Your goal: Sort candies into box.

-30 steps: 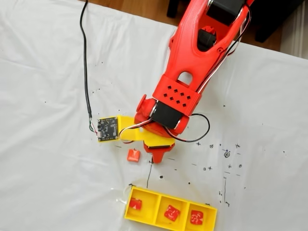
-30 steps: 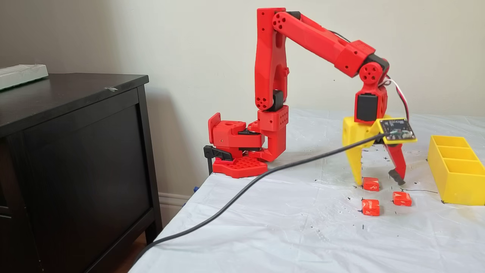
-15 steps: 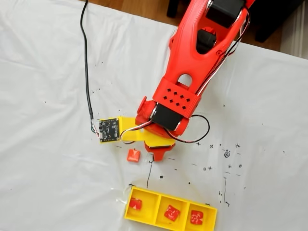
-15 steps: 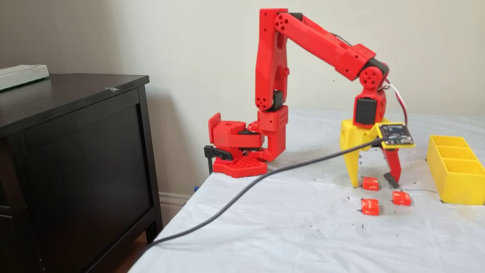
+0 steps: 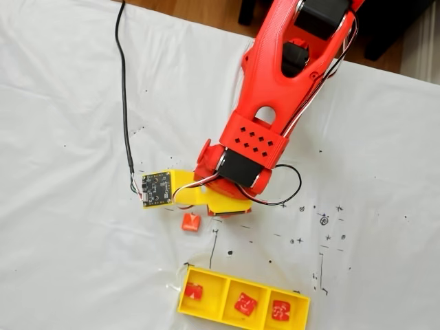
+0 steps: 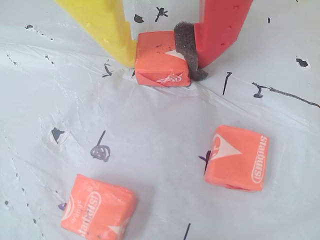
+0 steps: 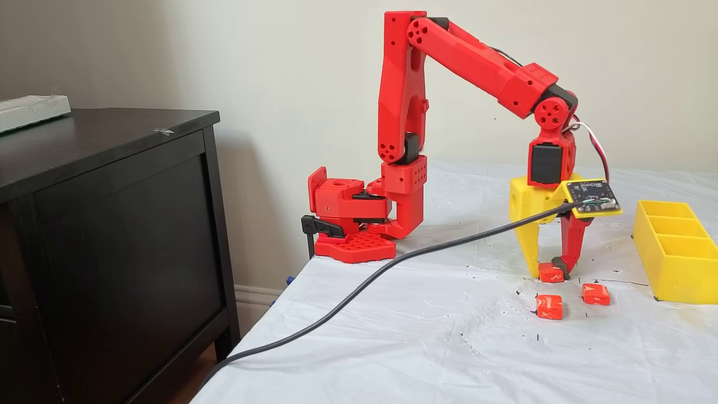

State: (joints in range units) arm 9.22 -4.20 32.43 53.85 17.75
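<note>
My gripper (image 6: 161,52) has a yellow finger (image 6: 107,25) and a red finger with a dark pad (image 6: 186,47), and it is shut on an orange-red candy (image 6: 161,64) that rests on the table. From the side, the gripper (image 7: 551,272) stands upright over that candy (image 7: 549,274). Two more candies (image 6: 239,157) (image 6: 97,210) lie loose nearby; the side fixed view shows them too (image 7: 595,294) (image 7: 549,307). The yellow box (image 5: 223,297) sits near the bottom edge, with one candy in each compartment (image 5: 194,291) (image 5: 245,304) (image 5: 280,310). One loose candy (image 5: 190,221) lies left of the wrist.
A black cable (image 7: 359,286) runs across the white, ink-marked table cover to the circuit board (image 5: 157,189) on the gripper. The arm's red base (image 7: 359,224) is clamped at the table's edge. A dark cabinet (image 7: 106,224) stands beside the table.
The red finger has swung in toward the yellow one, and the gripper has gone from open around the candy to shut on it. The wrist shifted slightly.
</note>
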